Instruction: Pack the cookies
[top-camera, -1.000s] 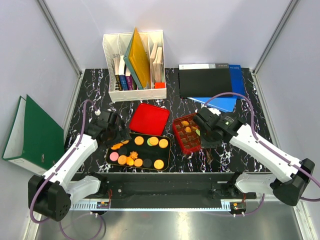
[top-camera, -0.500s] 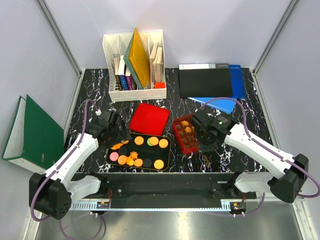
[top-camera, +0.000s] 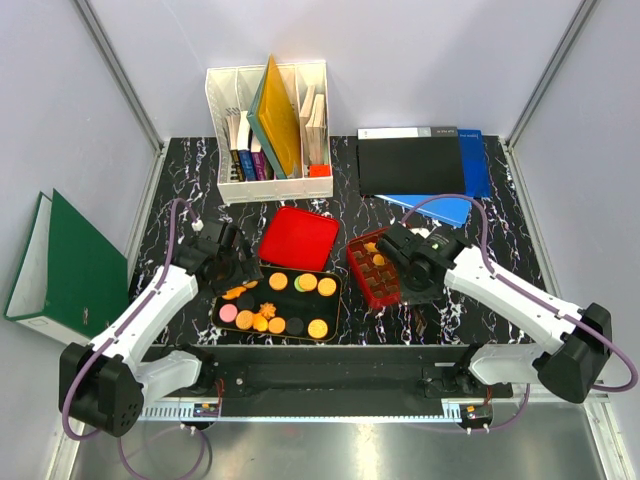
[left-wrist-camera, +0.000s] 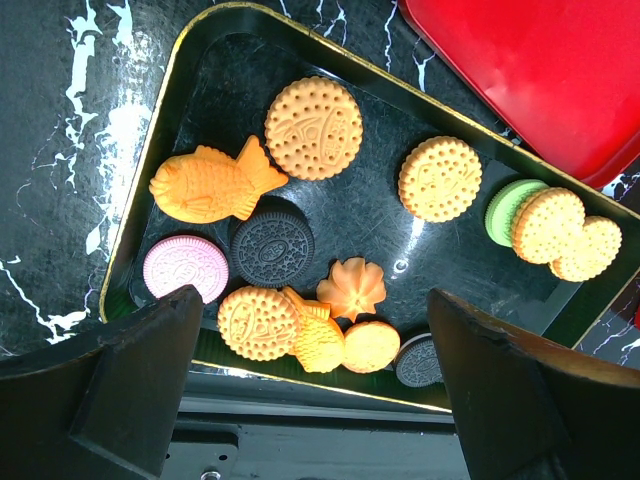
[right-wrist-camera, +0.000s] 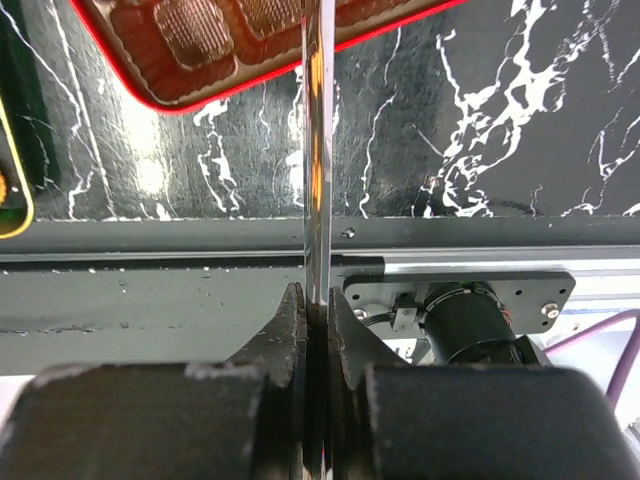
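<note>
Plenty of cookies (top-camera: 278, 282) lie in the black tray (top-camera: 303, 305), lower centre of the top view, red gridded tin (top-camera: 372, 270) just right of it on the desk (top-camera: 180, 170). Left wrist: left pincer (left-wrist-camera: 312, 300) released, fingers wide above the cookies. Right wrist: right pincer (right-wrist-camera: 315, 305) clenched on a thin shiny strip (right-wrist-camera: 317, 150), edge-on.

My tray (left-wrist-camera: 370, 210) is black, gold-rimmed; its cookies (left-wrist-camera: 313, 128) are orange, pink, green, black. Beside the tray, a plain red lid (left-wrist-camera: 540, 70) and red gridded tin (top-camera: 362, 262) on black, white-veined marble (top-camera: 190, 190). The strip (right-wrist-camera: 317, 150) in my right claw (right-wrist-camera: 317, 300) is mirror-silver.
</note>
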